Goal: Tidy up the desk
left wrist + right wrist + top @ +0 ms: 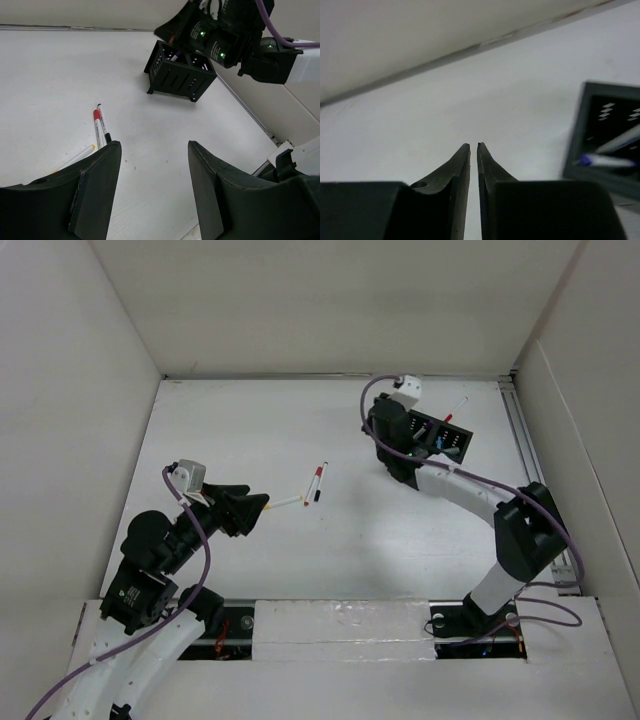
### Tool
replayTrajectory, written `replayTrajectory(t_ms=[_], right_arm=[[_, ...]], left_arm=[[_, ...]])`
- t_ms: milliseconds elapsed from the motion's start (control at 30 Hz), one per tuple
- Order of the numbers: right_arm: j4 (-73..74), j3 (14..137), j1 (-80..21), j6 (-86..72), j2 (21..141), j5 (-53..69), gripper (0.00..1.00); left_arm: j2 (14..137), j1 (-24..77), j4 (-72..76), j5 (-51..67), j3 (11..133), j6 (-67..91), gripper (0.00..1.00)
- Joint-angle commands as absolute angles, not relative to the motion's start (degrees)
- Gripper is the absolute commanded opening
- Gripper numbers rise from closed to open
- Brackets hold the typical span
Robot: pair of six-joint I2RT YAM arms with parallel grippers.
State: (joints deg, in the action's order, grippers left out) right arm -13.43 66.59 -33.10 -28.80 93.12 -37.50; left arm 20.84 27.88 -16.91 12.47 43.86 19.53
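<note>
The white desk (250, 430) carries a red-capped marker (311, 485) and a black-capped marker (321, 480) side by side near its middle, with a thin white pen (285, 502) just left of them. My left gripper (256, 508) is high above the desk, open and empty (154, 145); the markers (96, 125) lie ahead on its left. At the back right, a black organizer (445, 438) holds pens. My right gripper (378, 420) hovers at the organizer's left side. Its jaws (473, 146) are shut to a thin slit with nothing between them.
White walls enclose the desk on three sides, and a metal rail (530, 455) runs along its right edge. A red-tipped pen (457, 408) lies behind the organizer (600, 145), and a blue-tipped pen (607, 160) lies inside it. The right arm's forearm (470, 495) crosses the near right area.
</note>
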Motion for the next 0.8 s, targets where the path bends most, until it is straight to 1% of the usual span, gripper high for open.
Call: replayTrajectory(t_ms=[0, 33, 67, 100, 133, 167, 200, 300, 333, 367, 467, 533, 633, 700, 767], right_arm=[[-8.10, 70.56, -38.66, -31.02, 96.67, -30.15, 0.18], [-6.35, 72.23, -40.85, -31.72, 99.20, -29.97, 0.28], [-5.89, 72.25, -41.74, -31.73, 100.71, -29.45, 0.28], [-3.80, 75.38, -43.14, -32.77, 104.03, -29.36, 0.37], [-3.78, 75.41, -43.15, -32.78, 104.06, -29.36, 0.37], [-1.43, 76.45, -43.85, -33.22, 107.28, -29.44, 0.40], [-0.54, 77.51, -43.86, -33.66, 108.88, -29.01, 0.41], [3.25, 80.77, -43.86, -35.33, 113.81, -28.56, 0.41], [3.16, 81.03, -43.86, -36.29, 114.51, -28.56, 0.39], [3.34, 81.64, -43.86, -36.47, 115.30, -28.04, 0.32], [5.27, 84.36, -43.86, -37.09, 118.21, -28.12, 0.30], [6.67, 85.78, -43.86, -37.35, 120.67, -27.42, 0.30], [7.03, 87.27, -43.86, -37.53, 122.51, -26.63, 0.32], [6.94, 87.54, -43.86, -37.88, 122.87, -27.07, 0.35], [6.77, 87.54, -43.86, -38.58, 122.87, -26.64, 0.35]], left_arm=[[20.22, 27.60, -14.15, 13.36, 43.68, 18.81, 0.52], [20.04, 27.60, -14.06, 13.27, 43.59, 18.90, 0.52], [20.04, 27.60, -14.06, 13.27, 43.51, 18.98, 0.52], [19.95, 27.60, -14.06, 13.36, 43.51, 18.90, 0.52], [19.95, 27.60, -14.06, 13.36, 43.51, 18.90, 0.52], [19.95, 27.60, -14.15, 13.36, 43.59, 18.98, 0.52], [19.86, 27.60, -14.15, 13.19, 43.59, 18.90, 0.52], [19.69, 27.60, -14.06, 13.18, 43.59, 18.90, 0.52], [19.77, 27.60, -14.06, 13.36, 43.59, 18.90, 0.52], [19.86, 27.60, -14.32, 13.45, 43.68, 18.90, 0.52], [19.77, 27.60, -13.89, 13.18, 43.59, 18.90, 0.52], [19.95, 27.60, -14.06, 13.45, 43.51, 18.90, 0.52], [19.69, 27.60, -14.15, 13.45, 43.59, 18.90, 0.52], [19.16, 27.60, -13.89, 12.92, 43.42, 18.90, 0.52], [19.33, 27.60, -14.15, 13.27, 43.42, 18.90, 0.52]])
